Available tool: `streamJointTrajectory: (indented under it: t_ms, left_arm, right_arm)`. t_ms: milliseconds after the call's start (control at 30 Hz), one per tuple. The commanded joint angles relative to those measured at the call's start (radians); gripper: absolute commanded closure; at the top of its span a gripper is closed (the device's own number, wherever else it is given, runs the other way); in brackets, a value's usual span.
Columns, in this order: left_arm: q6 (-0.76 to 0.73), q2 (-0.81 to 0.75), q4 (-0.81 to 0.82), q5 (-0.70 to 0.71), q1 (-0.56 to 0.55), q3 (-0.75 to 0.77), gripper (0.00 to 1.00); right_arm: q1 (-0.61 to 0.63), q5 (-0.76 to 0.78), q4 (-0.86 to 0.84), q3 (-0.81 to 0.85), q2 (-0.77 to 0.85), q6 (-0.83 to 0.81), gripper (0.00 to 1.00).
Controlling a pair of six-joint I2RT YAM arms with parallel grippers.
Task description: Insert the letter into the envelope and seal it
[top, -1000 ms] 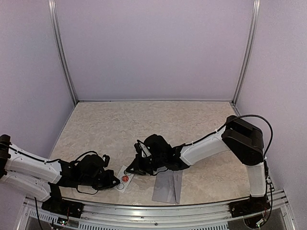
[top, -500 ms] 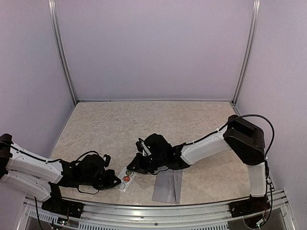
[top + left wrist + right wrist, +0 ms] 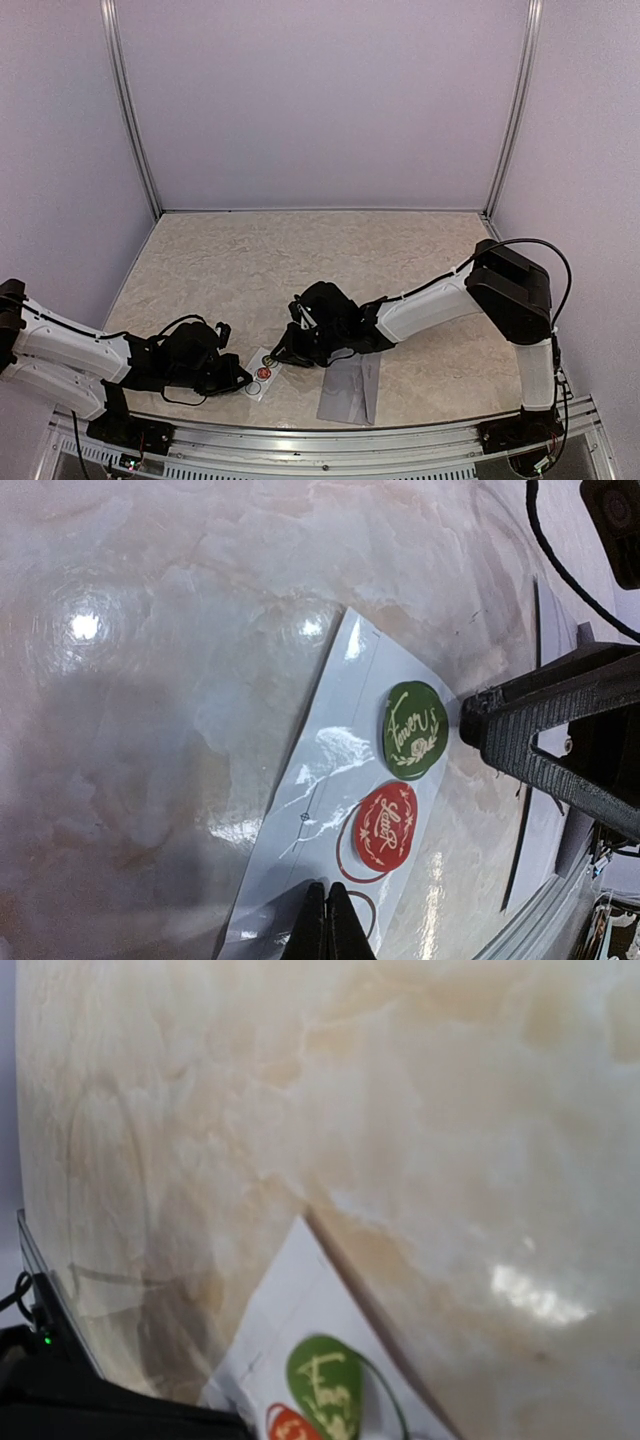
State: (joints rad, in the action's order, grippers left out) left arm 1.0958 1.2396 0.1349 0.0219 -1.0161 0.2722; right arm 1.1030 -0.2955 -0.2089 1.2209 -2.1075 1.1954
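Left wrist view, sealing step: closed left end effector [image 3: 325, 925] pins the card [image 3: 310, 810]; right end effector [image 3: 277, 357], gap unclear, sits beside the green sticker [image 3: 414, 730]. Envelope [image 3: 350, 388] lies beside the card. Next, probably: peel cleanly.

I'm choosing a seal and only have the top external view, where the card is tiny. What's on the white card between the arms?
Observer: The left wrist view shows a glossy white rectangular sticker card carrying a round green sticker with cream lettering.
Operator: Anything else?
Observer: A round red sticker, also lettered, lies beside the green one.
Operator: Left gripper open?
Observer: No, the left gripper has its jaws shut, tips at the card's edge.
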Motion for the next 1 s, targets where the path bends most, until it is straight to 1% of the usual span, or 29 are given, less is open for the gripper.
streamJointTrajectory:
  t_ms: [0,33,133,367,600,800,867,967]
  left_arm:
    - [-0.003,0.033,-0.101,-0.015,-0.007,-0.011,1.0]
    - [-0.002,0.034,-0.101,-0.016,-0.007,-0.011,1.0]
    - [-0.003,0.034,-0.101,-0.016,-0.007,-0.011,1.0]
    - [-0.003,0.029,-0.105,-0.016,-0.008,-0.011,1.0]
    - [-0.004,0.029,-0.106,-0.016,-0.007,-0.013,1.0]
    - [-0.003,0.031,-0.106,-0.016,-0.007,-0.011,1.0]
    - [-0.004,0.029,-0.107,-0.016,-0.007,-0.011,1.0]
    - [-0.001,0.029,-0.111,-0.015,-0.007,-0.012,1.0]
  right_arm:
    - [-0.009,-0.014,0.022,0.038,-0.039,0.006,0.86]
    - [-0.01,-0.013,0.024,0.044,-0.044,0.005,0.88]
    - [-0.012,-0.015,0.037,0.055,-0.053,0.007,0.89]
    - [-0.015,-0.003,0.065,0.055,-0.054,0.015,0.88]
    - [-0.015,-0.034,0.049,0.079,-0.087,0.018,0.88]
    - [-0.014,-0.039,0.076,0.106,-0.112,0.015,0.88]
    - [-0.015,-0.04,0.091,0.115,-0.121,0.014,0.91]
    - [-0.015,-0.047,0.088,0.121,-0.125,0.014,1.0]
